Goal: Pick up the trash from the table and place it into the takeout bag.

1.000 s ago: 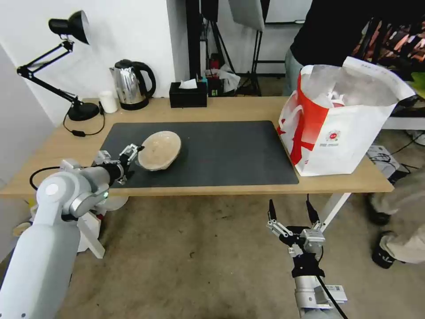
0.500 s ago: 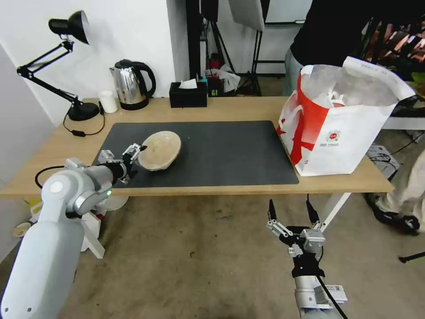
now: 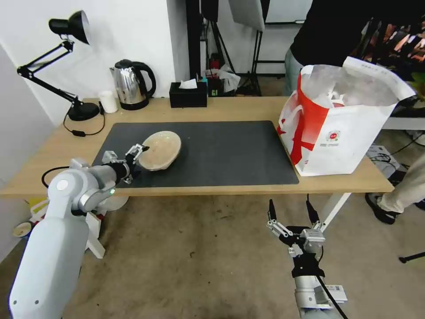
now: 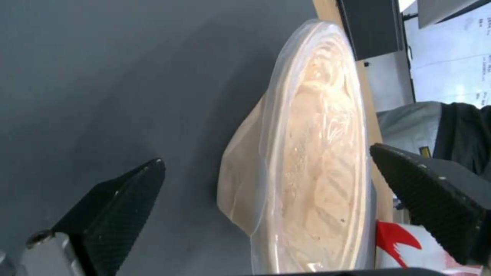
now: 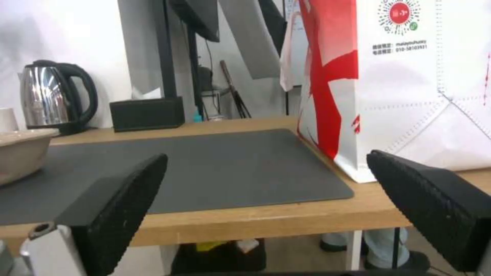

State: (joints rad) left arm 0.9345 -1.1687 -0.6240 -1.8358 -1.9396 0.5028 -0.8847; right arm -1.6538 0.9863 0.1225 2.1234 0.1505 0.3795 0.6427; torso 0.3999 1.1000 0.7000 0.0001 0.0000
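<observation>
Between the earlier pictures and this one the left gripper (image 3: 136, 153) had crept a little farther along the mat (image 3: 230, 150) toward the bowl (image 3: 160, 149), and the left arm had swung in with it; the bowl itself had hardly shifted, if at all, and the right gripper (image 3: 290, 212) had not moved; it hung out in front of the table's (image 3: 248, 108) near edge, fingers spread and holding nothing. In the left wrist view the fingers (image 4: 120, 205) were spread wide, one on each side of the bowl's (image 4: 307, 161) rim, neither visibly touching it; a clear film covered the beige bowl. I judged this the close of the approach, with the pinch not yet made. The bowl lay on the mat toward the table's left end, well apart from the bag (image 3: 341, 128), which stood at the right end with its mouth open; white and red things showed inside it, so the bowl seemed the last piece of trash left on the table.

As for writing, the bag (image 5: 409, 96) bore a small round red logo with two lines of small print beneath; the lower looked like a phone number beginning 010, though I could not read it surely; nothing else legible showed.
</observation>
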